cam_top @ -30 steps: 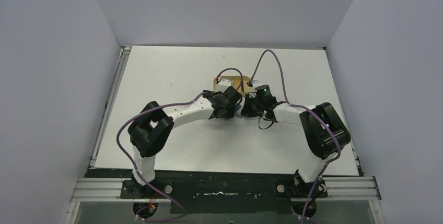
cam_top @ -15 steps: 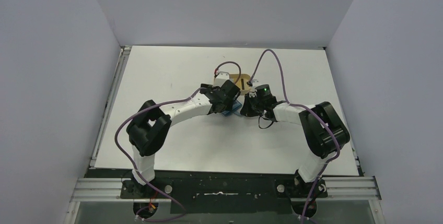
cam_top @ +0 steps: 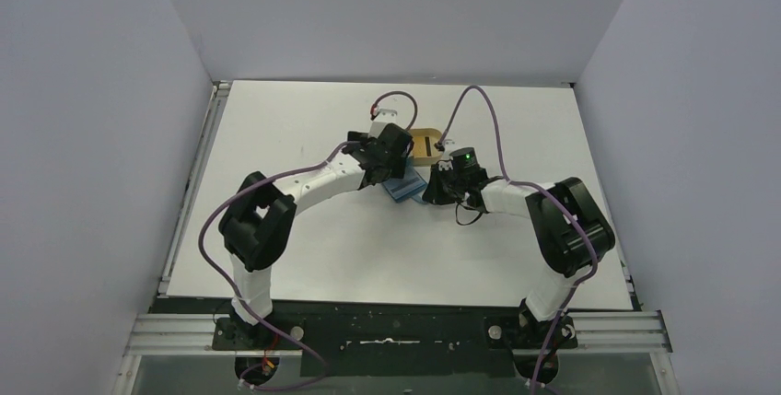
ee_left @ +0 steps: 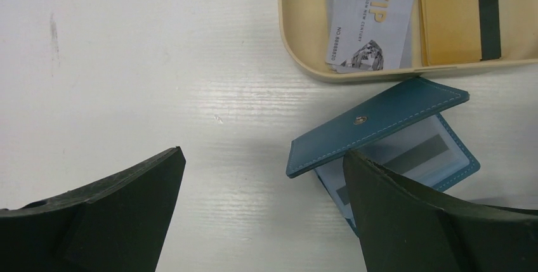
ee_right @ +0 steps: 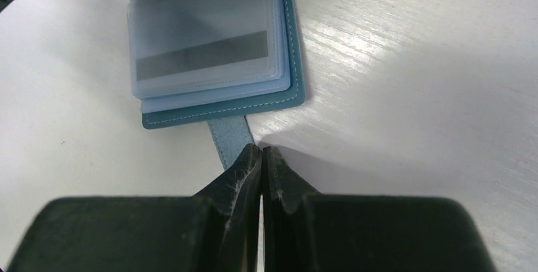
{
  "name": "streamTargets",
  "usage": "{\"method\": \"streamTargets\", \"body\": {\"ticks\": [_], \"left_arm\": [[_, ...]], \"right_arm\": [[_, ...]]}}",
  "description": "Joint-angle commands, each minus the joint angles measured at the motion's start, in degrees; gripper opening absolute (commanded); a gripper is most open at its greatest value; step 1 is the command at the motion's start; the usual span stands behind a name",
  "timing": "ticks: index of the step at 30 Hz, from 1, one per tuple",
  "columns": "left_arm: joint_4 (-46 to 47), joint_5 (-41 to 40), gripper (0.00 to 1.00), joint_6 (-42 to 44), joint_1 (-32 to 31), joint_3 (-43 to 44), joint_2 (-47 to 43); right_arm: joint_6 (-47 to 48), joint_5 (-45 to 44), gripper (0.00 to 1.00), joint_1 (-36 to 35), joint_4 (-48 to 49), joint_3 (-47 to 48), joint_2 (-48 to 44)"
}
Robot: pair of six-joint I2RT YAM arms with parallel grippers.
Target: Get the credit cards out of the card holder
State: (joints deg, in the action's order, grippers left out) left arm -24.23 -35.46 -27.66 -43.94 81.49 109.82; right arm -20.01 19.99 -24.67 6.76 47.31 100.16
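Observation:
The teal card holder [ee_left: 374, 126] lies half open on the table just in front of the tan tray [ee_left: 355, 74]; it also shows in the top view [cam_top: 403, 190]. The whitish credit card [ee_left: 371, 25] and the gold-tan one with a dark stripe [ee_left: 457, 18] lie in the tray. My left gripper [ee_left: 261, 155] is open and empty above the table, its right finger [ee_left: 431, 221] over the holder's corner. My right gripper [ee_right: 261, 148] is shut, its tips over the end of the snap tab [ee_right: 229, 137]. The holder's pale slots [ee_right: 209, 44] show a grey bar.
The tan oval tray [cam_top: 425, 145] sits at the back centre of the white table, touching the holder's far edge. Both arms [cam_top: 313, 183] meet around it, with purple cables looping above. Grey walls close in the table on three sides.
My left gripper has risen a little and shifted a short way toward the tray, uncovering the card holder. My right gripper has stayed at the holder's right side.

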Motion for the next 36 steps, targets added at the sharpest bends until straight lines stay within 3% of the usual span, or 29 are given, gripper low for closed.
{"method": "streamTargets", "body": {"ticks": [1, 6, 17, 25, 36], "left_arm": [[6.11, 5.15, 0.96, 4.1, 1.47, 3.45, 1.16], [10.41, 12.29, 0.94, 6.71, 3.08, 3.25, 1.86], [13.61, 17.0, 0.9, 6.95, 5.42, 0.14, 0.81], [20.5, 25.15, 0.67, 7.91, 5.54, -7.34, -1.29], [27.35, 27.4, 0.42, 10.11, 6.05, -13.59, -5.02]], "right_arm": [[0.93, -0.51, 0.0, 0.57, -3.06, 0.45, 2.57], [0.87, 0.19, 0.0, 0.72, -3.24, 0.68, 2.92], [0.37, 0.49, 0.0, 0.67, -3.68, -0.37, 2.48], [-0.07, 0.97, 0.0, 0.67, -3.41, -0.97, 2.84], [0.06, 1.93, 0.0, 0.72, -4.52, -0.33, 3.29]]}}
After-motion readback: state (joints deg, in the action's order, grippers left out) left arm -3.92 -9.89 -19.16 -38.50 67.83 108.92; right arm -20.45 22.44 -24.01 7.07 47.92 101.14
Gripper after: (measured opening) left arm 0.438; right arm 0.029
